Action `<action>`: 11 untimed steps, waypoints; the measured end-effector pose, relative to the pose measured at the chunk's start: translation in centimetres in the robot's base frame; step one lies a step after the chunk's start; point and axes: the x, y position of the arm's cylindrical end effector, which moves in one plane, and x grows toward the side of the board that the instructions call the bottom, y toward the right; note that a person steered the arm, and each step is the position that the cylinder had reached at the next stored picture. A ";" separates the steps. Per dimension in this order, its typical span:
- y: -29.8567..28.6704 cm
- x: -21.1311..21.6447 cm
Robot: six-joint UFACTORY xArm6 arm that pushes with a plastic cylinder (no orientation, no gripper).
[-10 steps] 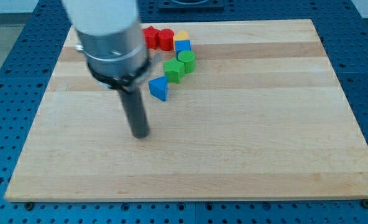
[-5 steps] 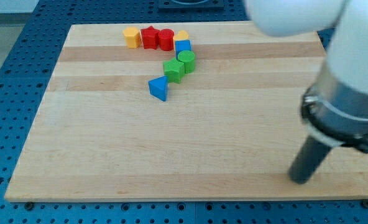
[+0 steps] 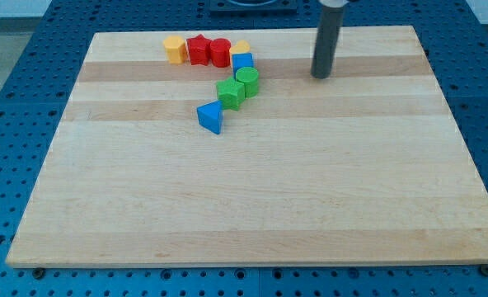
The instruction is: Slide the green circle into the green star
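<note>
The green circle (image 3: 248, 80) sits near the view's top, touching the green star (image 3: 230, 92) just below and to its left. My tip (image 3: 321, 76) rests on the board well to the right of the green circle, apart from every block. The rod rises straight up out of the view's top.
A blue triangle (image 3: 211, 117) lies below-left of the green star. A blue block (image 3: 242, 61) and a yellow block (image 3: 241, 48) sit above the green circle. A red circle (image 3: 220, 52), a red star (image 3: 199, 49) and a yellow hexagon (image 3: 175, 49) line the top.
My tip swept from the board's left to its lower right, then up to the top right of the blocks. No block has moved.
</note>
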 end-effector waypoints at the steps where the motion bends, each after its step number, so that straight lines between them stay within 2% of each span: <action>1: -2.3 0.8; 4: -6.3 3.0; 6: -9.2 2.2; 11: -11.3 2.2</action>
